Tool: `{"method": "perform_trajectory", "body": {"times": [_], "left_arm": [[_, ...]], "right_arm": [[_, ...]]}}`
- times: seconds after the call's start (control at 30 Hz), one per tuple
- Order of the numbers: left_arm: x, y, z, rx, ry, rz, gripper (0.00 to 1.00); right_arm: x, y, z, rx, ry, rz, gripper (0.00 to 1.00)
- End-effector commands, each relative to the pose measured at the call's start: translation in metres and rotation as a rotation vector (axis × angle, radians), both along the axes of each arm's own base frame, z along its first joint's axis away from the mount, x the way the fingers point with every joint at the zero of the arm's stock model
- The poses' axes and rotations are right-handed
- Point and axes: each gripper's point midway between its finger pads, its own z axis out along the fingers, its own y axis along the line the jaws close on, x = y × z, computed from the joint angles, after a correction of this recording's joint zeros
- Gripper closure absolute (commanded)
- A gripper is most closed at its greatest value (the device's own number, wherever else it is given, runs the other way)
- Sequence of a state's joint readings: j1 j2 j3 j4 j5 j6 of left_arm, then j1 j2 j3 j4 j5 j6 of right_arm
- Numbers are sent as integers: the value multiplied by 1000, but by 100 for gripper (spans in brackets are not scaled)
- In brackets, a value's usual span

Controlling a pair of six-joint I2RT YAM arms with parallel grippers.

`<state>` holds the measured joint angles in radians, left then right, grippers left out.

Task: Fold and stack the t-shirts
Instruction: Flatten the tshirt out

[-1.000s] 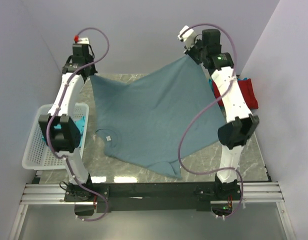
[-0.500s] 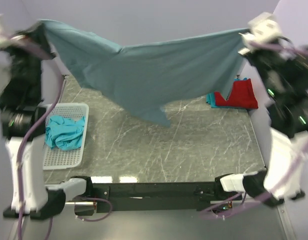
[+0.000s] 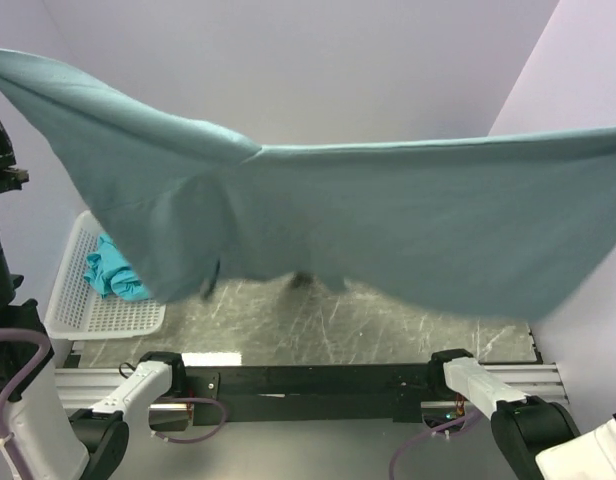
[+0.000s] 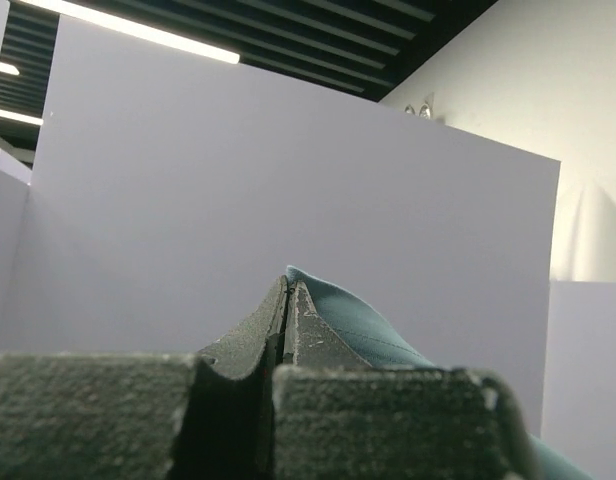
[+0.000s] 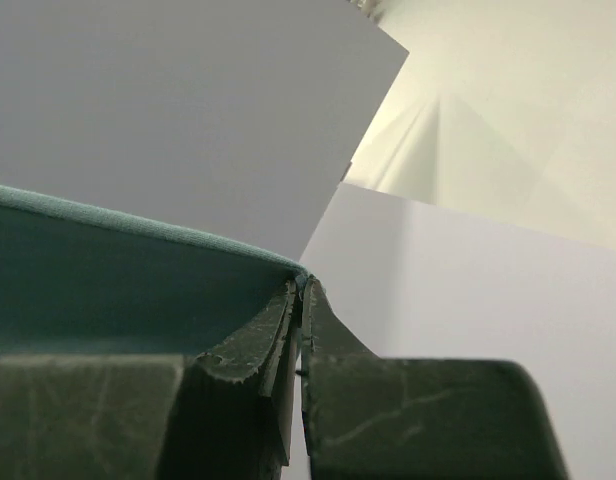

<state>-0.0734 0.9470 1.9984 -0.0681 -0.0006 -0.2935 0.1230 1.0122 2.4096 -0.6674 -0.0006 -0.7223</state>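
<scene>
Spanning the top view from edge to edge is one raised garment; entries run from the left.

- Left arm [image 3: 0,230]: dark upper links at the left border of the top view, with a white lower link near the bottom corner.
- Left gripper [image 4: 288,288]: seen only in its own wrist view. The jaws are pressed flat together, pinching an edge of the blue-grey t-shirt [image 4: 358,322]. The cloth runs off from the tips toward the lower right.
- Basket [image 3: 108,318]: white mesh, standing at the left end of the table.
- Teal t-shirt [image 3: 113,272]: bunched inside the basket, its upper part hidden behind the hanging cloth.
- Blue-grey t-shirt [image 3: 408,220]: held aloft and spread wide between the two grippers. Its top edge slopes down from the upper left corner to a crease left of centre, then runs nearly level to the right border. A looser flap droops at the left, over the basket's inner side. The lower hem hangs in front of the table, and whether it touches cannot be told.
- Table [image 3: 388,330]: dark and marbled, with only a near strip showing below the hem.
- Rail [image 3: 308,382]: black, along the near edge, carrying both arm bases.
- Right arm [image 3: 488,385]: white lower link at bottom right.
- Right gripper [image 5: 300,290]: jaws closed tight on the shirt's hemmed edge, the fabric stretching away to the left.
</scene>
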Motion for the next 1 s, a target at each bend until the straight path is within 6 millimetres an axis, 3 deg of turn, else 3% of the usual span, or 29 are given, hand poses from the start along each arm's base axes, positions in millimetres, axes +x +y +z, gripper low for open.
{"method": "perform_trajectory", "body": {"times": [0.0,0.13,0.23,0.33,0.37,0.43,0.47,0.5,0.57,0.6,0.63,0.67,0.7,0.77,0.8,0.83,0.87,0.9,0.93,0.97], "left_arm": [[-18,-1,10,-3,-60,-19,100],[-3,0,-3,7,-21,7,100],[28,-2,-25,23,50,21,100],[71,4,-58,12,161,65,100],[90,5,-72,12,195,77,100],[117,6,-94,11,258,97,100],[132,8,-108,12,295,110,100],[166,10,-143,-2,390,128,100],[201,11,-180,1,472,145,100],[237,9,-225,-3,583,139,100],[255,7,-248,3,632,135,100],[275,6,-279,-2,688,133,100],[302,4,-312,-11,764,124,100],[332,3,-352,-11,842,114,100],[362,1,-392,-8,930,115,100],[377,0,-413,-8,979,112,100],[394,-1,-418,-2,1000,99,100],[419,-4,-472,3,1126,91,100],[432,-6,-488,11,1165,80,100],[447,-7,-484,15,1163,80,100]], "right_arm": [[28,-1,-2,20,35,-24,100],[54,3,-13,15,93,-15,100],[90,9,-33,17,182,2,100],[138,22,-67,6,307,52,100],[164,27,-89,-2,366,69,100],[190,35,-113,2,419,100,100],[215,41,-138,-3,470,123,100],[233,45,-156,-3,516,134,100],[266,55,-197,1,600,173,100],[287,62,-221,-11,657,200,100],[300,68,-239,-18,693,220,100],[326,72,-275,-17,759,233,100],[340,79,-296,-25,801,261,100],[367,87,-336,-52,863,273,100],[390,91,-375,-61,942,281,100],[403,96,-395,-98,973,289,100],[427,102,-433,-116,1040,287,100],[439,105,-453,-128,1074,282,100],[451,106,-471,-151,1106,274,100],[472,113,-501,-160,1156,272,100]]}}
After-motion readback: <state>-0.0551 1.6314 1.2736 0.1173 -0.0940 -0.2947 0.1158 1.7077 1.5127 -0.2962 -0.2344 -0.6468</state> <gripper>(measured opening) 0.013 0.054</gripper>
